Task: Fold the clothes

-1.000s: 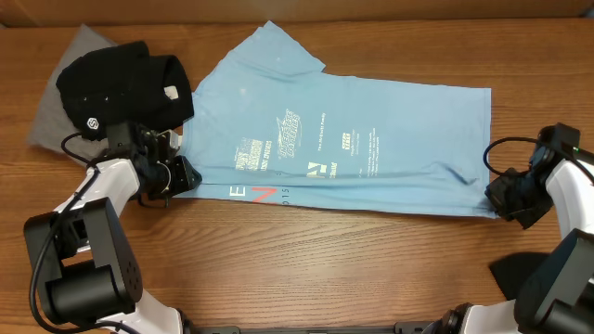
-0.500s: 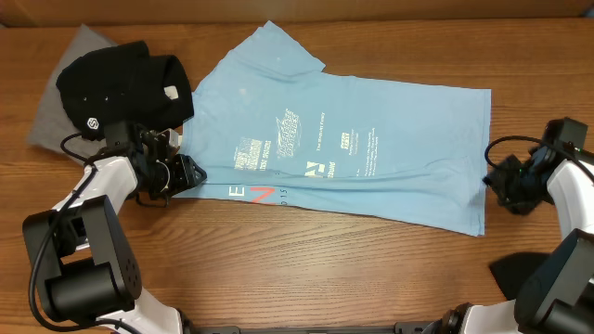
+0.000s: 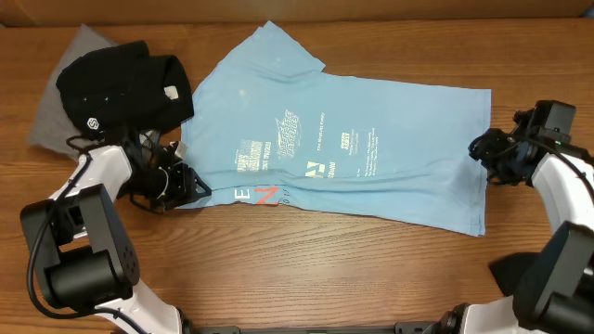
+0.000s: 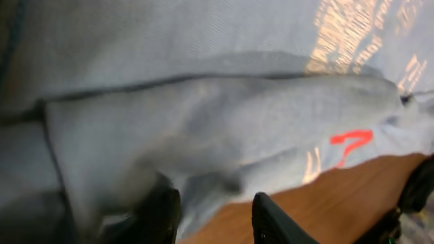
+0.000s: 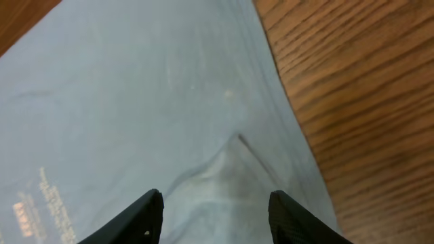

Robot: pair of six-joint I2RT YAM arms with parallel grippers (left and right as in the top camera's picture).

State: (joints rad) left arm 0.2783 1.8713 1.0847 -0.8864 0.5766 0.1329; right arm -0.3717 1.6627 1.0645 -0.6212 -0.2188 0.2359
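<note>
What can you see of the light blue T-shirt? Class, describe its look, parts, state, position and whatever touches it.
The light blue T-shirt is soft cloth lying mostly flat on the wooden table, hem toward the right arm, one short sleeve pointing away. White print and red-white lettering face up. Its near edge bunches at the left gripper; a grip cannot be confirmed. The right gripper hovers open over a small ridge near the hem.

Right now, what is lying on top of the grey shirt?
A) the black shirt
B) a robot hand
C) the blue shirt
A: the black shirt lies bunched on the grey shirt, while the blue shirt is spread out apart from the grey one.
</note>
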